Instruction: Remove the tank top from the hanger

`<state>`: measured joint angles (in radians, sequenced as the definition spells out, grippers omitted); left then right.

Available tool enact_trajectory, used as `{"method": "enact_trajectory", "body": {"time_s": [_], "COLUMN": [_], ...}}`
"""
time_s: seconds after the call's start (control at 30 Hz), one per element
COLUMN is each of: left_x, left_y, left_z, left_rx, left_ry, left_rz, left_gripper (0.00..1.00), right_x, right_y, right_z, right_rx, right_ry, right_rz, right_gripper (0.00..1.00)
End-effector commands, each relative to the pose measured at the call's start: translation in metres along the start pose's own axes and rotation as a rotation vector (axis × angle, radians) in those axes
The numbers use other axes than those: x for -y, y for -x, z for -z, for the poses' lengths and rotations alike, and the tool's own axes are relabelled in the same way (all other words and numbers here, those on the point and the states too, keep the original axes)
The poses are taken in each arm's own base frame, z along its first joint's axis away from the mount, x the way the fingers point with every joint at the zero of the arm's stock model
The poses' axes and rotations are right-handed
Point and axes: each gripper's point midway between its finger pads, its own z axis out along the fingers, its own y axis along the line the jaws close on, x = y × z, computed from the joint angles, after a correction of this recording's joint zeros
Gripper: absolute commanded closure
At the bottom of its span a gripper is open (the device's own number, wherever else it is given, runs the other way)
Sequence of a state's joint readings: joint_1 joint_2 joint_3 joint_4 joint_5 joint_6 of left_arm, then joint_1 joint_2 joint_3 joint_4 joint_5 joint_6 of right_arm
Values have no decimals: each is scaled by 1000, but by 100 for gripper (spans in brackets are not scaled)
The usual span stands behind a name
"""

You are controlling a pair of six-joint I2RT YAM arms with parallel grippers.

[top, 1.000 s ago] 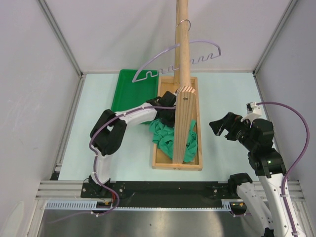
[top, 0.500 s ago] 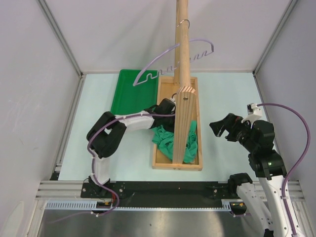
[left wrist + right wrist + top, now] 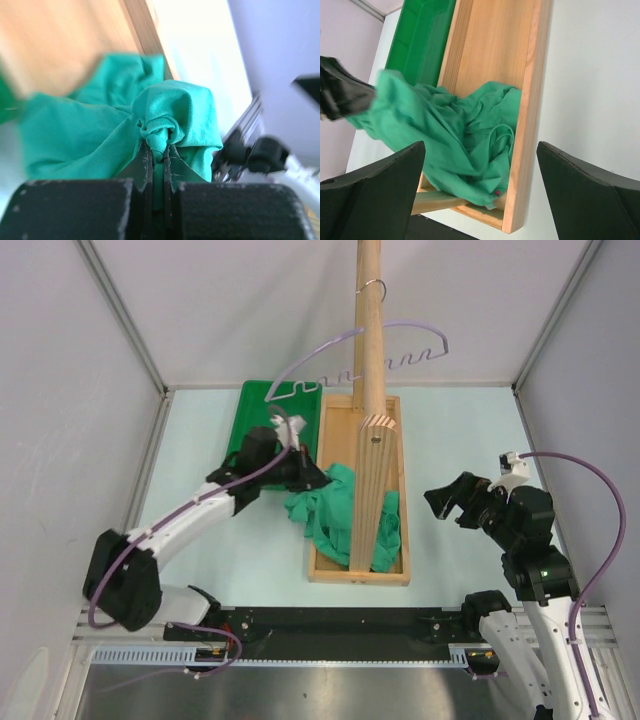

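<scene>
The teal-green tank top [image 3: 335, 512] lies crumpled in the wooden base box and spills over its left wall. My left gripper [image 3: 313, 478] is shut on a bunched fold of the tank top [image 3: 172, 115], with the cloth pinched between the gripper's [image 3: 157, 148] black fingers. The lavender hanger [image 3: 405, 328] hangs bare from a metal hook on the pole, high above the cloth. My right gripper [image 3: 447, 502] hovers open to the right of the box. In the right wrist view its gripper [image 3: 481, 146] frames the tank top [image 3: 450, 135] and holds nothing.
A tall wooden pole [image 3: 370, 330] with a slanted brace rises from the wooden base box [image 3: 392, 415] in the middle. A bright green plastic tray [image 3: 250, 425] lies left of the box, behind my left gripper. Grey walls close in both sides and the back.
My left gripper shut on the tank top inside the box, then the arm drew back to the left, dragging part of the cloth over the box's left wall. The hanger swayed slightly.
</scene>
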<state>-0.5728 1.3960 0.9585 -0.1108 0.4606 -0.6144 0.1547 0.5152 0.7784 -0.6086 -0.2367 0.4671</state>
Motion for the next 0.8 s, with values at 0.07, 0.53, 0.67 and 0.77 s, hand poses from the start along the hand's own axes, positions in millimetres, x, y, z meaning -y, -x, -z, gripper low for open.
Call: {"method": "enact_trajectory", "body": {"time_s": [0.07, 0.53, 0.67, 0.77], "left_x": [-15, -28, -12, 7], "left_y": [57, 198, 258, 299], "left_z": [73, 202, 231, 252], "left_rx": [206, 676, 787, 869], "left_ry": [0, 50, 38, 25], "left_rz": [81, 152, 113, 73], "left_gripper": [100, 100, 100, 100], "right_x": [-3, -8, -8, -10], "right_y": [6, 7, 7, 9], "right_z": [-2, -1, -2, -2], "right_rx": [30, 33, 31, 29], "right_ry": [24, 45, 46, 49], "right_rz": [12, 2, 1, 1], "right_gripper": [0, 0, 0, 0]}}
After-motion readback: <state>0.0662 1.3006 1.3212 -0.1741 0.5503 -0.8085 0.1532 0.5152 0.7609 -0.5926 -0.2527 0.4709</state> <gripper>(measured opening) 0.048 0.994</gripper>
